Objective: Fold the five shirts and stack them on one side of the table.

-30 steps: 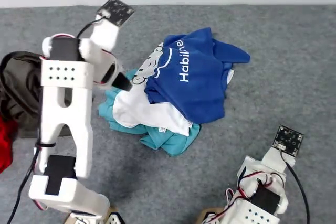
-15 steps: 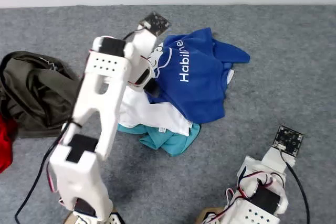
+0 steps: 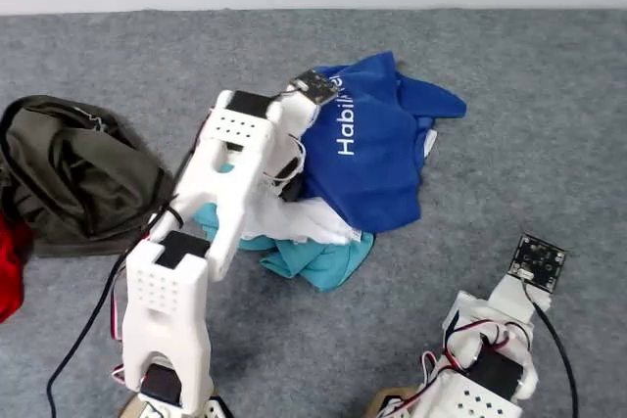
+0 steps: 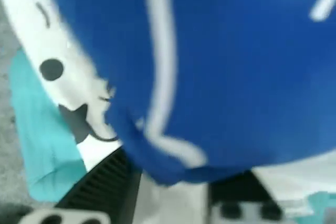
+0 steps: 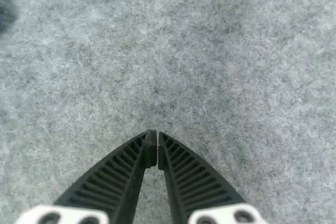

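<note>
Blue shirt (image 3: 377,159) lies crumpled on top of a heap near the middle of the worktop (image 3: 529,95), toward the far edge, with white print facing up. Under it is a white shirt (image 3: 294,217), sticking out on the side toward the left edge. At the bottom is a teal shirt (image 3: 318,259), showing at the near side of the heap. All three overlap and are unfolded. An olive shirt (image 3: 78,178) is bunched at the left edge, well apart from the heap. A red shirt (image 3: 8,271) is just beside it, cut off by the same edge. The left arm (image 3: 216,212) stretches from the near edge over the heap's left side. The left gripper (image 4: 184,169) is down at the blue shirt's hem with its jaws about half open and closing. A fold of blue cloth sits between them, with white and teal cloth alongside. The right arm (image 3: 490,359) is tucked at the near right corner. The right gripper (image 5: 157,142) is over bare grey surface, its fingertips pressed together with nothing between them.
</note>
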You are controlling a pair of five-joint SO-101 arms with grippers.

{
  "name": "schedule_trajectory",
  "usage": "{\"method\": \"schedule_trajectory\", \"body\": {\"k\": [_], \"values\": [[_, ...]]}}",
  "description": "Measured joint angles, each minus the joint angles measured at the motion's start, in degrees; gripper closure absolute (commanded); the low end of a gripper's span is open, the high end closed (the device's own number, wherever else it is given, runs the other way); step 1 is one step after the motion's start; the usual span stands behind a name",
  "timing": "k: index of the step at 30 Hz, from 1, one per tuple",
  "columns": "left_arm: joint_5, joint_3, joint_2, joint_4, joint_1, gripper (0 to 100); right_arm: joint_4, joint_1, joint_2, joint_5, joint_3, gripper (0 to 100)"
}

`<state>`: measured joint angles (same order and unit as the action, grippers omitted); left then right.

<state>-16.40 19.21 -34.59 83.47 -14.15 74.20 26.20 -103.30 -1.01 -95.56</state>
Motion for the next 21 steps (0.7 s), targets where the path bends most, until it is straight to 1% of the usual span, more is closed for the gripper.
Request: {"method": "schedule_trajectory", "body": {"k": [3, 7, 11, 13, 16, 21], "values": [[-0.26, 0.0, 2.64, 1.41, -0.09, 99, 0.0, 0.0, 0.0, 0.0, 0.0, 98.7], [-0.26, 0.0, 9.41, 3.87, 0.0, 99, 0.0, 0.0, 0.0, 0.0, 0.0, 98.7], [-0.26, 0.0, 17.76, 5.19, 2.2, 99, 0.0, 0.0, 0.0, 0.0, 0.0, 98.7], [0.53, 0.0, 21.71, 5.19, 4.57, 99, 0.0, 0.0, 0.0, 0.0, 0.0, 98.7], [3.16, 0.0, 27.69, 5.27, 9.93, 99, 0.0, 0.0, 0.0, 0.0, 0.0, 98.7], [6.42, -0.09, 37.1, 4.66, 21.54, 99, 0.0, 0.0, 0.0, 0.0, 0.0, 98.7]]}}
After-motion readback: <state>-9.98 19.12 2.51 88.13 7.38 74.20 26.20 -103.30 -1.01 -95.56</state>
